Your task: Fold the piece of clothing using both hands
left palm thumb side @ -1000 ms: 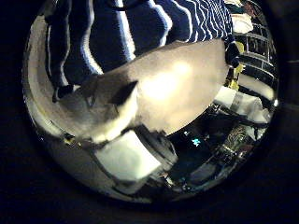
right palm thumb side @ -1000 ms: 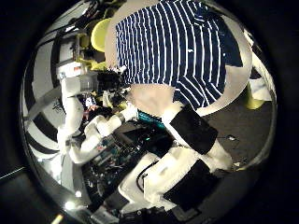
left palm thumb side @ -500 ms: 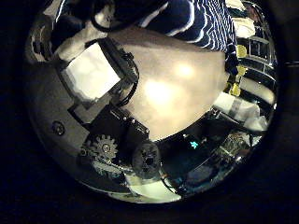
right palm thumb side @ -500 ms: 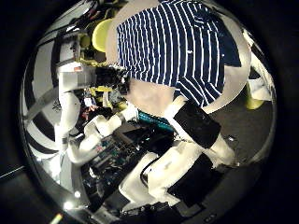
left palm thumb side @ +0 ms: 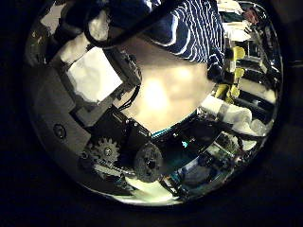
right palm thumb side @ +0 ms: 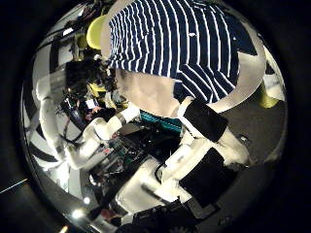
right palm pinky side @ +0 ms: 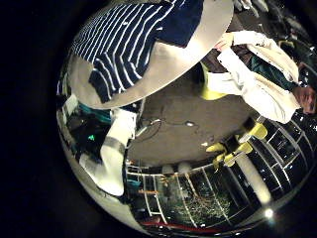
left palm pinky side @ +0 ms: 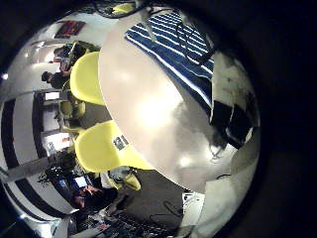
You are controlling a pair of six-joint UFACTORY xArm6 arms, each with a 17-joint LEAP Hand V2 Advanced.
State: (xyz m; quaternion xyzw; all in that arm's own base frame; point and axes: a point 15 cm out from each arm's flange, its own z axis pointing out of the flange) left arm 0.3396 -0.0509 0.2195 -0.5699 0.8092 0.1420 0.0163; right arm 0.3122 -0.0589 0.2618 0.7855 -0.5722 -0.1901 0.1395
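A striped garment [right palm thumb side: 180, 44] lies spread flat on a round table [right palm thumb side: 151, 92], some way below both palms. My right hand [right palm thumb side: 209, 131] hangs off the table's edge, its fingers reaching out fairly straight with nothing between them. The right little finger side view shows part of the garment [right palm pinky side: 129, 40] on the tabletop [right palm pinky side: 188, 61]. My left hand [left palm thumb side: 104, 95] has its fingers folded in across the palm, geared parts showing, and no cloth is seen in them. Beyond those fingers the garment [left palm thumb side: 194, 28] rests on the table [left palm thumb side: 170, 90]. It also lies at the table's far side [left palm pinky side: 173, 45].
Two chairs [left palm pinky side: 99, 149] stand pushed up to the table's rim [left palm pinky side: 119, 109]. The other arm [right palm thumb side: 87, 136] shows beside the table in the right thumb side view. Shelving and floor clutter lie beyond the table.
My left hand's fingers curled in across its palm view, leaving in sight the cloth that showed close a second ago. That view has drawn back from the garment. The right thumb side view shifted slightly.
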